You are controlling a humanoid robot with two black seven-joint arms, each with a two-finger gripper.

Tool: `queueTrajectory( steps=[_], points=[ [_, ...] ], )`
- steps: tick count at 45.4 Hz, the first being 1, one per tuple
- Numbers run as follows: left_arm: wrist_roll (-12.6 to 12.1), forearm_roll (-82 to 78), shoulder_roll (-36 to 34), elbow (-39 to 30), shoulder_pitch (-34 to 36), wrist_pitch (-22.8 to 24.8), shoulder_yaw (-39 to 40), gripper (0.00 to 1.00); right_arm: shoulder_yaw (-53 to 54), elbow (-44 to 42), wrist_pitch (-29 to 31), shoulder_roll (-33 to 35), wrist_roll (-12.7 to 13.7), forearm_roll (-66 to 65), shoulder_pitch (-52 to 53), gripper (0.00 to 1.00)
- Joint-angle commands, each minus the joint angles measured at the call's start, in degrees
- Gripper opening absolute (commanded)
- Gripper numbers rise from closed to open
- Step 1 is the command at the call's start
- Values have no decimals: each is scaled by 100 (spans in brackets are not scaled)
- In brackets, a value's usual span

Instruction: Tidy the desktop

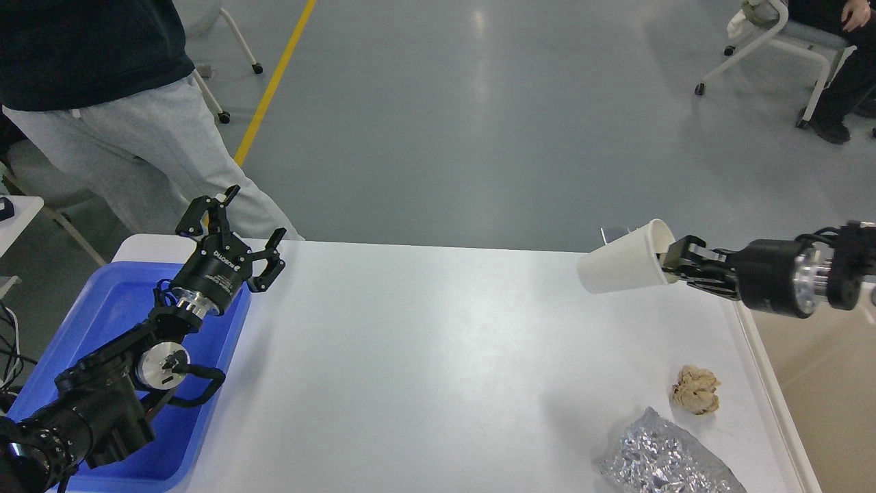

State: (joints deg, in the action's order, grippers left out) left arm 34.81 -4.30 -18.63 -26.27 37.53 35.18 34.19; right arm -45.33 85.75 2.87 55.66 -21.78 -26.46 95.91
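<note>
Gripping the rim of a white paper cup (626,259), the right gripper (674,263) is holding it on its side above the far right part of the desktop (438,356), with one finger apparently inside the mouth and the other outside. The cup's long axis is running roughly level, base pointing away from the gripper toward the robot's left, open end facing the wrist. Just to the gripper's right, past the desktop's edge, a beige bin (821,383) is showing, and that looks like the likely drop place, so the coming move is probably turning on carrying the cup rightward across that edge.

Nearer the robot than this gripper, a crumpled brown paper ball (696,389) and a wad of silver foil (667,459) are lying on the desktop; both are far closer to the right arm than to the left.

Over on the other side, the left gripper (236,229) is hanging empty with its fingers spread wide above the far end of the blue tray (109,308).
</note>
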Motion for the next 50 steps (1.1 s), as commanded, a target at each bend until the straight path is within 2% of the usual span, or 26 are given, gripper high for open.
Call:
queueTrajectory(
  steps=[1,10,15,23,26,27,30,37,45,50],
  points=[
    [0,-1,0,0,0,-3,0,100,104,-295,513,788,25,667,411,0],
    [0,-1,0,0,0,-3,0,100,51,-1024,452,824,77,2749,367,0],
    [0,-1,0,0,0,6,0,100,60,-1385,276,780,279,3848,201,0],
    [-9,-1,0,0,0,-3,0,100,112,-2017,-804,648,517,5255,-256,0],
    [-9,-1,0,0,0,-3,0,100,165,-2264,-1278,403,596,5694,-484,0],
    [0,-1,0,0,0,-3,0,100,235,-2430,-1602,271,648,6001,-677,0],
    [-9,-1,0,0,0,-3,0,100,358,-2712,-1982,147,736,6433,-959,0],
    [-9,-1,0,0,0,6,0,100,832,-3555,-2308,-178,1017,6751,-1811,0],
    [0,-1,0,0,0,-3,0,100,1895,-5049,-2212,-696,1536,6628,-3182,0],
    [0,-1,0,0,0,-3,0,100,2765,-5586,-2089,-960,1808,6172,-3833,0]
  ],
)
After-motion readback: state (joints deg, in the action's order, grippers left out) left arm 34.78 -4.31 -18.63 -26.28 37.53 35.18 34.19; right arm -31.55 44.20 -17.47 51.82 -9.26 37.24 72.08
